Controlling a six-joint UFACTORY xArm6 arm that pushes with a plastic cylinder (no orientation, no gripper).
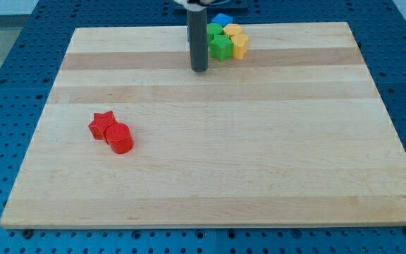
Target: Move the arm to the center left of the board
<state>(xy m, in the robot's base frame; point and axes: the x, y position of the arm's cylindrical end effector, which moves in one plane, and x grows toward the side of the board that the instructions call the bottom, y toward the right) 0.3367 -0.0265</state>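
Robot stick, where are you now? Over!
My tip near board's top, left of green blocks. Board's center left not reached. Red blocks sit that way.

At about eight o'clock on the board you see a red star block [102, 124] touching a red round block [120, 138] at its four o'clock. Up near twelve o'clock, a blue block [223, 19], two green blocks [221, 47] and two yellow blocks [239, 45] sit bunched together, touching.

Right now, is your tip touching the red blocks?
No, my tip sits near the view's top, far from the red star and red cylinder.
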